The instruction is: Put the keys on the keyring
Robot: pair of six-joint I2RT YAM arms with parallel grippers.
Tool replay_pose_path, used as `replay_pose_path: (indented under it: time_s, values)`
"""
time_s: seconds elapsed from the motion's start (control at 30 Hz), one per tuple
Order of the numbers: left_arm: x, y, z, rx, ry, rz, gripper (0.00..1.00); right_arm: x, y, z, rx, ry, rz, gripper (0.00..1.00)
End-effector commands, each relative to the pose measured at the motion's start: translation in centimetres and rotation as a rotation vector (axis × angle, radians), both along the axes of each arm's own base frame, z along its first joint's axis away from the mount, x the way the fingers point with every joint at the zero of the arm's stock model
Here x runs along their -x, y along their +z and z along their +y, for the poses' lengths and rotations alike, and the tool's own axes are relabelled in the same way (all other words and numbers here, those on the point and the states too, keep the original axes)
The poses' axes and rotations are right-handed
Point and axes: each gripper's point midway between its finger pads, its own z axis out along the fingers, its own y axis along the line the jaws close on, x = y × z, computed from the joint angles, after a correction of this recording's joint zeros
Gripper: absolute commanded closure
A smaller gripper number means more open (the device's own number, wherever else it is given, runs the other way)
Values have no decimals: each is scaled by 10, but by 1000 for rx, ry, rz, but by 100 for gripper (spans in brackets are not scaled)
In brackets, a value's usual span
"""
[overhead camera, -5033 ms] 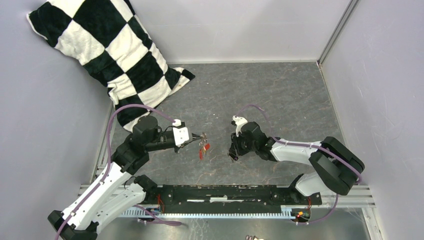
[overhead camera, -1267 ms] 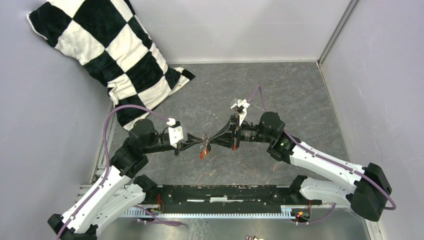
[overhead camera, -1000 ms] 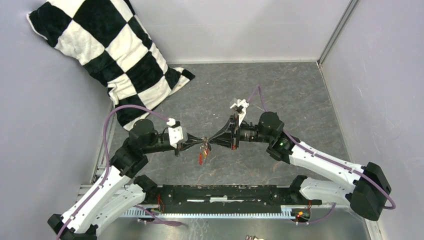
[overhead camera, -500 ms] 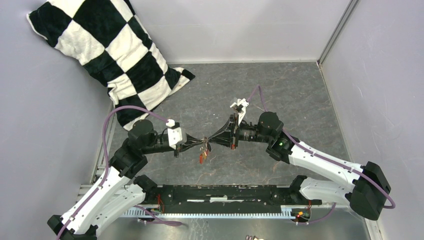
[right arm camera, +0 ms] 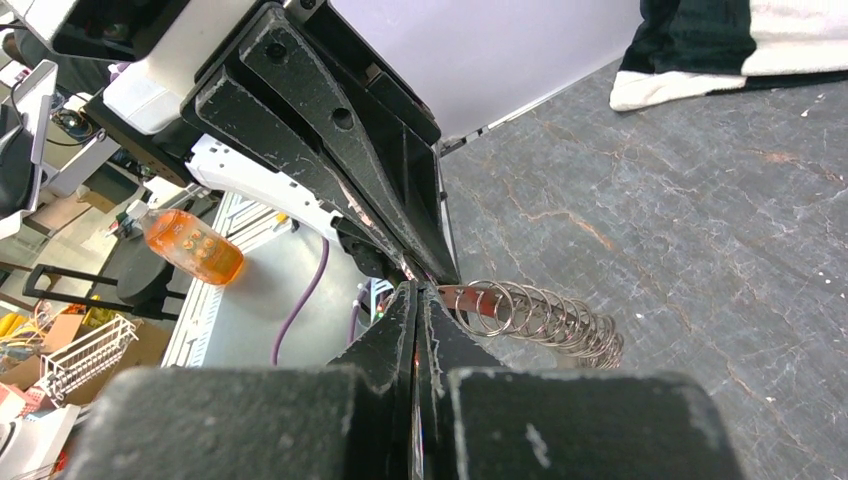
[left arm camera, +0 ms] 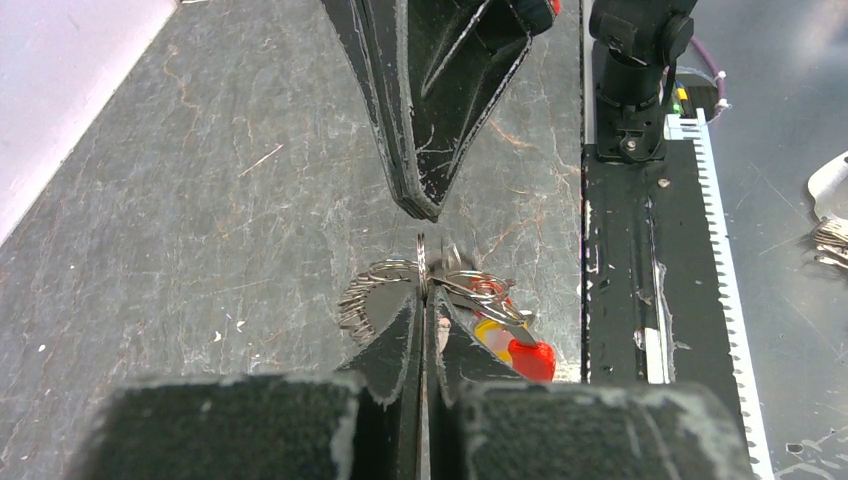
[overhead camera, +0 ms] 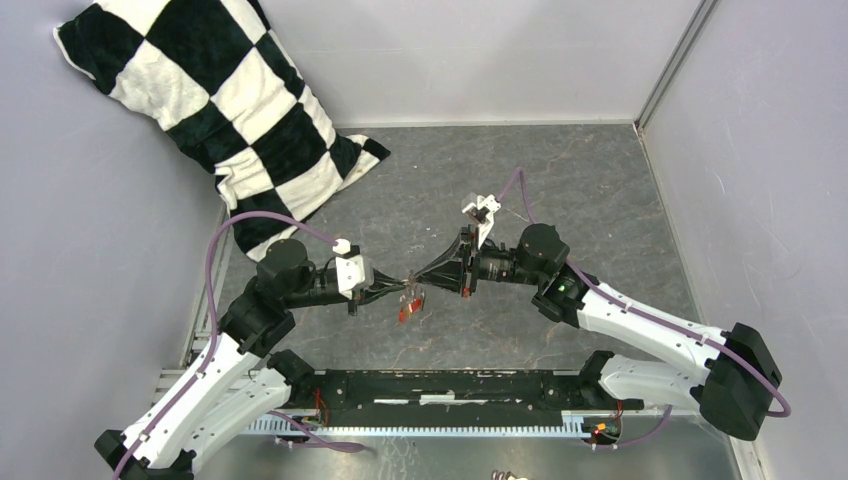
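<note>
Left gripper [left arm camera: 421, 305] is clamped tight on the keyring [left arm camera: 372, 290], up over the middle of the grey table [overhead camera: 560, 180], with red and yellow keys [left arm camera: 512, 346] hanging on its near side. Right gripper [left arm camera: 426, 208] has its fingers pressed together too, tip just short of the ring.

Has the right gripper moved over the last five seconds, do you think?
Yes: the right gripper swung left, toward the checkered pillow's side, and now meets the left gripper holding the keyring.

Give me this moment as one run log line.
step: threading | left gripper: shut on keyring, red and yellow keys hanging beside | right gripper: shut, tip close to keyring | held item: visible
</note>
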Motion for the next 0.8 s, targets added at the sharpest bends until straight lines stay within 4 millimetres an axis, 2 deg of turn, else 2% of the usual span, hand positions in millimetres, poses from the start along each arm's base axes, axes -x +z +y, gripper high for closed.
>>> replay_pose_path:
  time_s: [0.0,0.2,0.3,0.4,0.47,0.53,0.6,0.63,0.67,0.77]
  values:
    - [5,23,-2,31,-41,-81,98,-1,21,0,-63,-13,-41,99]
    - [4,23,-2,29,-38,-76,98,0,18,-1,-61,-6,-34,99]
    - [0,21,-1,22,-16,-77,98,-1,4,-4,-7,-27,-33,100]
    - [-12,7,4,-27,41,-80,98,-13,-27,-16,130,-104,-56,96]
    - [-21,-2,8,-57,93,-82,98,-22,-50,-31,204,-167,-41,88]
    - [-25,-7,10,-70,113,-88,98,-37,-78,-51,279,-268,11,68]
    - [-23,-9,10,-69,107,-83,98,-49,-105,-74,348,-376,59,53]
    - [-21,-9,10,-67,103,-81,98,-51,-118,-83,384,-416,83,45]
    - [-20,-10,10,-68,100,-76,98,-52,-128,-89,410,-441,91,34]
    - [-18,-10,11,-70,98,-68,98,-47,-156,-97,468,-425,64,28]
